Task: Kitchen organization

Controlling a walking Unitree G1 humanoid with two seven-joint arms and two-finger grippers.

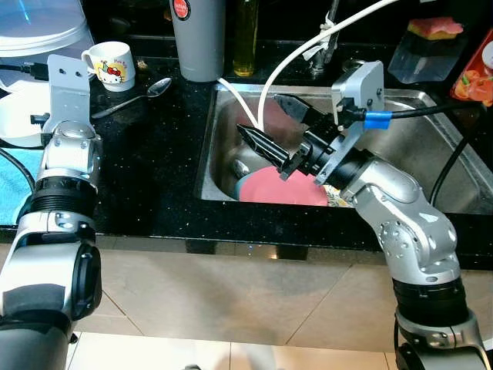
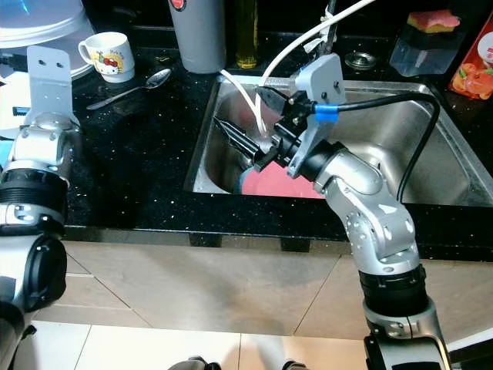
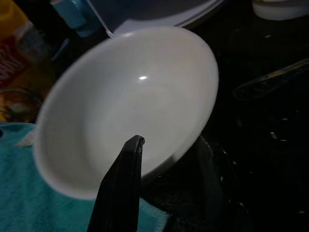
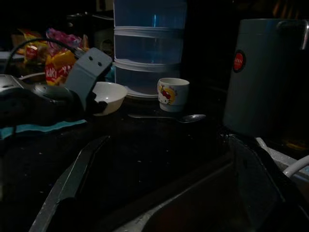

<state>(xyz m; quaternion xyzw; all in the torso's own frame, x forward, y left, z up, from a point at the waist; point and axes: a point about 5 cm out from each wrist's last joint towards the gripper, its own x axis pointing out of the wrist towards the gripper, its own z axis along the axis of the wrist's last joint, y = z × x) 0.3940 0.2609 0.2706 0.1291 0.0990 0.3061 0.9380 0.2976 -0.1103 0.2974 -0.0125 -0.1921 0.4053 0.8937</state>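
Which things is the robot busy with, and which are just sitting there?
Busy with:
- white bowl, left hand straddling its rim
- pink plate in the sink, right hand open above it

Just sitting there:
- cartoon mug
- spoon
- grey flask

white bowl at the left gripper's fingers

white bowl [image 3: 128, 108], tilted, its rim between the left gripper's [image 3: 166, 162] two black fingers [image 3: 120, 188], one inside, one outside. teal cloth [image 3: 29, 193] below it. black counter [image 3: 270, 159] beside. spoon [image 3: 270, 79], dim, nearby. yellow and red packet [image 3: 14, 48] behind.
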